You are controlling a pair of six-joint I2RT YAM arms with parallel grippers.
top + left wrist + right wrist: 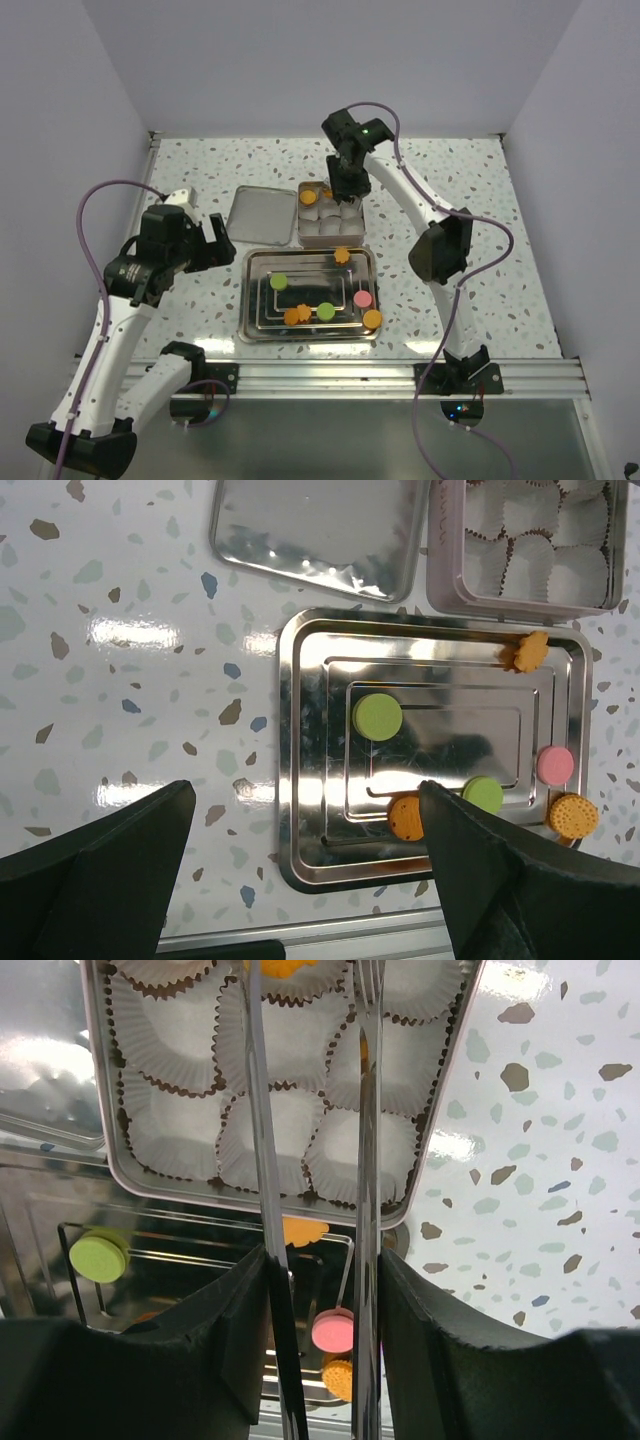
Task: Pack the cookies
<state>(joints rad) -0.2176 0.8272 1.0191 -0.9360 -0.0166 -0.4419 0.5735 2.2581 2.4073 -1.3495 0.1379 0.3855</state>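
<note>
- On the bench [500, 220], centre: steel tray [247, 300] with most of the cookies [325, 311]: green, pink and orange discs plus orange flower shapes, lying flat and loose.
- Just behind the tray: open box [330, 243] lined with white paper cups [322, 225]; one orange cookie in the back-left cup, another just to its right; lid [262, 212] flat on the bench beside the box, to its left.
- Left pincer [215, 245]: spread fully wide, empty, hovering left of the tray.
- Right pincer [343, 203]: pointing down over the box, long fingers partly closed with a gap between; nothing is gripped.
</note>
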